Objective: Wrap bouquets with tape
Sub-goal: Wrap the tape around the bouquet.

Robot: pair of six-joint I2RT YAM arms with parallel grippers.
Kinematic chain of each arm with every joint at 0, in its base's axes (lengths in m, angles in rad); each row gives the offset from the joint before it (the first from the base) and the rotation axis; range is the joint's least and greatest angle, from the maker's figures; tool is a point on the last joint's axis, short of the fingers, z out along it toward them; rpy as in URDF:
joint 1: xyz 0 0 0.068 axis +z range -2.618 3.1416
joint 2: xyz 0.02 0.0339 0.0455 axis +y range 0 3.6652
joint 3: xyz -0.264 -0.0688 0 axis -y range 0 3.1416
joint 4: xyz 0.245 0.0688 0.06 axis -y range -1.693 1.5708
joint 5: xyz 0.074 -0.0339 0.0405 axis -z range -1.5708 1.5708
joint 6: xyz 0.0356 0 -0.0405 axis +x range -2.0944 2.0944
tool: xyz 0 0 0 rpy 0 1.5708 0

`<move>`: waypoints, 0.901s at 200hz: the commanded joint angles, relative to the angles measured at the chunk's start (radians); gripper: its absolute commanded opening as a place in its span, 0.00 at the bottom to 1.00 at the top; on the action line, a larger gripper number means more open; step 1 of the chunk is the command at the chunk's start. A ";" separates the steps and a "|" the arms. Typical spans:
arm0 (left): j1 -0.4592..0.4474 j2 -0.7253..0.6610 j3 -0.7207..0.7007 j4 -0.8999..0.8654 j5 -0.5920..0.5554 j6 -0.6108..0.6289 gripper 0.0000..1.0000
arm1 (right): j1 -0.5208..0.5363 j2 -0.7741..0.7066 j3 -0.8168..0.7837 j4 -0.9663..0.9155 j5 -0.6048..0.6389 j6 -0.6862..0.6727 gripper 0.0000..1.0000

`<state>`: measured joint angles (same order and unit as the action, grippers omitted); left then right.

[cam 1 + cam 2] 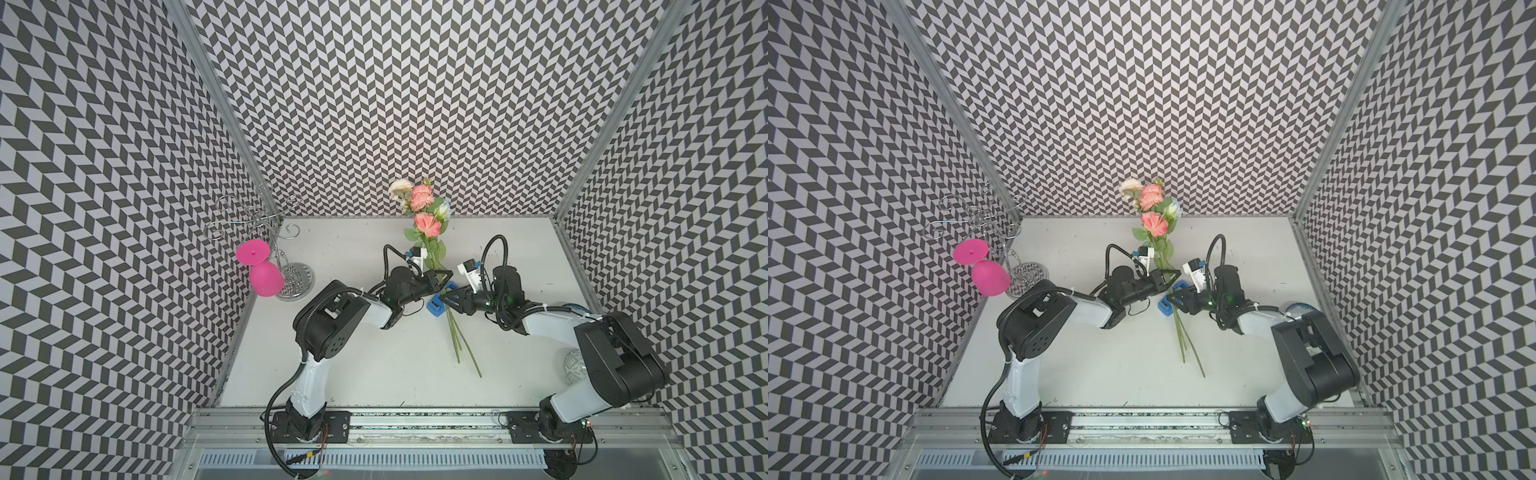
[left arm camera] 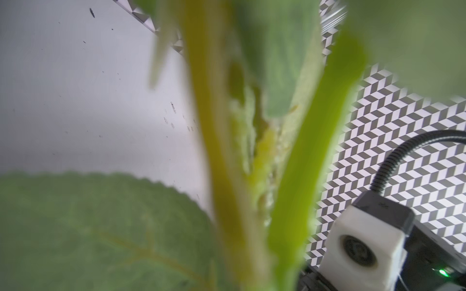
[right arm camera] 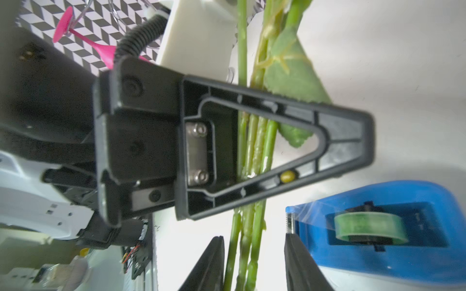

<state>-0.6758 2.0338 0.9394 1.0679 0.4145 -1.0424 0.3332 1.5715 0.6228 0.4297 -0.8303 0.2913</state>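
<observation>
The bouquets [image 1: 428, 224] are one bunch of pink, peach and white roses held up above the table, blooms toward the back wall and stems [image 1: 459, 332] toward the front. My left gripper [image 1: 444, 276] is shut on the stems just below the leaves. In the right wrist view its black finger [image 3: 340, 141] crosses the stems [image 3: 254, 141]. My right gripper [image 3: 253, 241] stands open, its jaws either side of the stems a little nearer the cut ends. The tape sits in a blue dispenser [image 3: 378, 226] beside the right jaw, also seen in both top views [image 1: 436, 307] [image 1: 1165, 308]. Blurred stems [image 2: 222, 151] and leaves fill the left wrist view and hide the jaws.
A pink goblet [image 1: 266, 278] hangs upside down from a wire rack [image 1: 257, 220] at the back left. A patterned round object [image 1: 575, 365] lies by the right arm near the right wall. Chevron-patterned walls close in three sides.
</observation>
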 commanded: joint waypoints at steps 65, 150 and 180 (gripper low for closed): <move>0.007 0.064 -0.002 0.405 0.069 -0.138 0.00 | -0.017 0.123 0.023 0.152 -0.122 0.090 0.18; 0.001 -0.057 0.023 -0.120 -0.060 0.050 0.63 | 0.059 -0.075 0.027 -0.103 0.304 -0.055 0.00; -0.031 -0.075 0.135 -0.477 -0.159 0.186 0.67 | 0.119 -0.127 0.073 -0.206 0.478 -0.092 0.00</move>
<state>-0.6724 1.9869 0.9810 0.9367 0.3599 -1.0061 0.4099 1.4921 0.6376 0.2771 -0.5537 0.2783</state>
